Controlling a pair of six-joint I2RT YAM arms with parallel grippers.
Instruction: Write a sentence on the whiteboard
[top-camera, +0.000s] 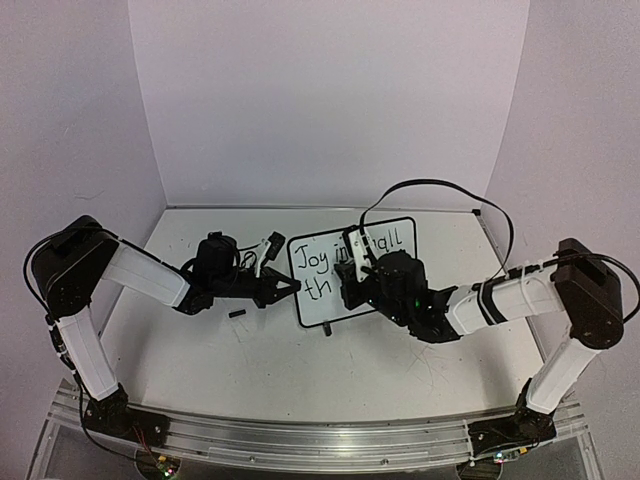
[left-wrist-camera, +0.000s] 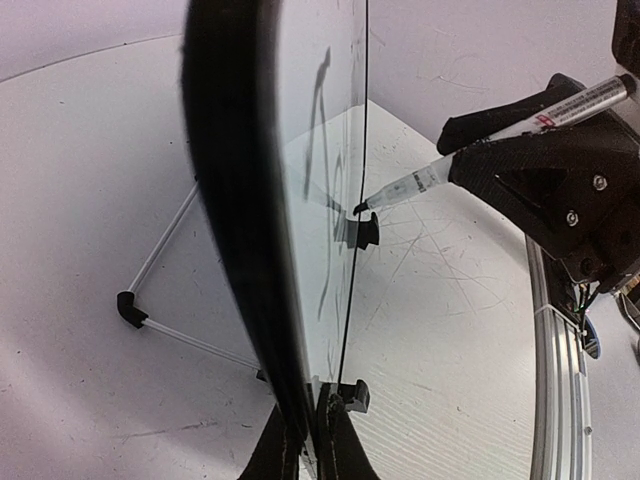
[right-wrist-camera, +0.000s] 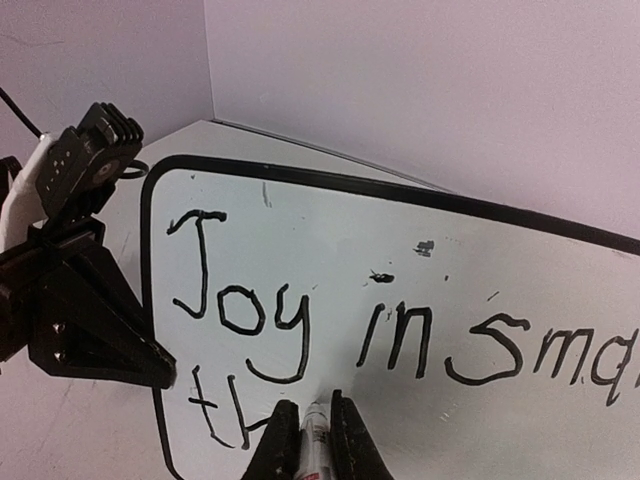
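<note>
Standing at the centre of the top view, the whiteboard (top-camera: 325, 308) was clamped at its left edge by the left gripper (top-camera: 293, 288). The right gripper (right-wrist-camera: 314, 420) pinched a marker (left-wrist-camera: 500, 135), tip at the board surface beside "th". The sentence (right-wrist-camera: 400, 340) read "Joy in small", with "th" beneath it.
</note>
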